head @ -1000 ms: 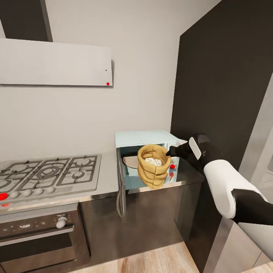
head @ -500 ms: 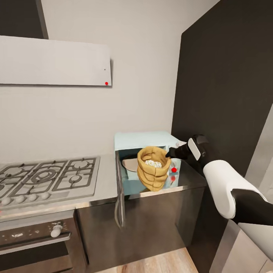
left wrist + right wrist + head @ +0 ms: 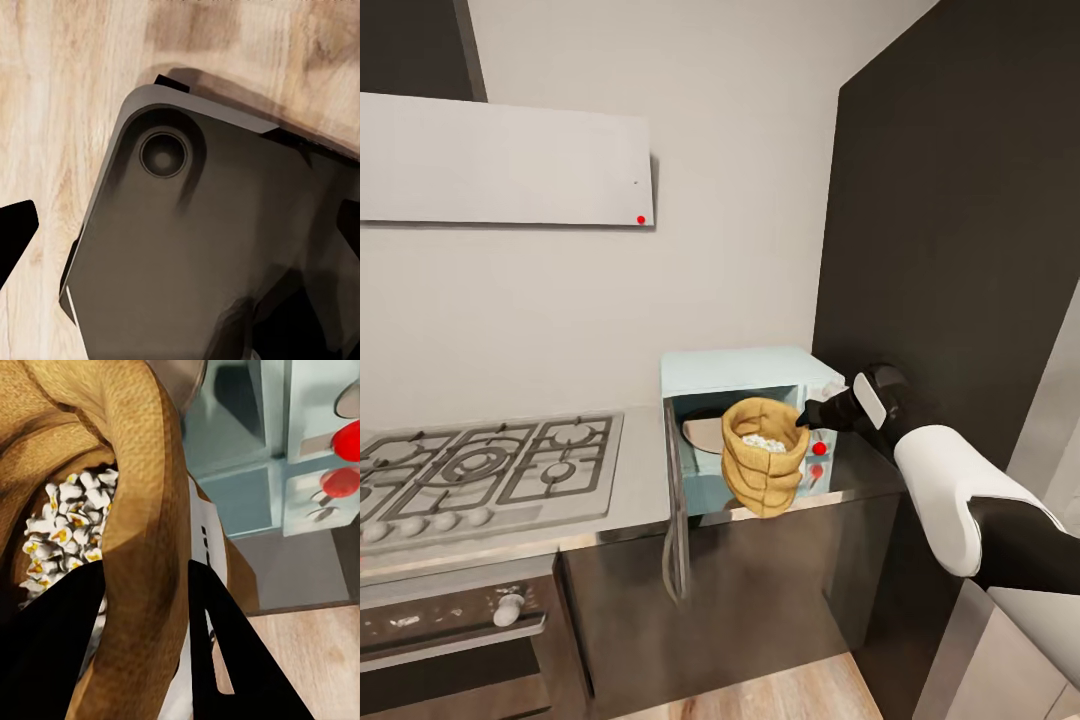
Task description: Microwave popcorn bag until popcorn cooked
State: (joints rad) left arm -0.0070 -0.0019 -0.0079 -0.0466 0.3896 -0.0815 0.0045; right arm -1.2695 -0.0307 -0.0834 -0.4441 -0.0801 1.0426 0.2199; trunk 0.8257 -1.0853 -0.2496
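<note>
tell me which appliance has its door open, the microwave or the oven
The microwave, the pale mint-blue box on the countertop: its door hangs open with the popcorn bag at its mouth. The black oven under the hob stays shut.

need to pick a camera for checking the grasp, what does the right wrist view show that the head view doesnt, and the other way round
Right wrist view: the fingers straddle the bag's rolled rim, one inside against the popcorn, one outside by the white label.

Head view: the microwave with its door swung open, the gas hob, the oven, the hood.

Both: the popcorn bag, the right gripper on its rim, and the microwave's red knobs.
</note>
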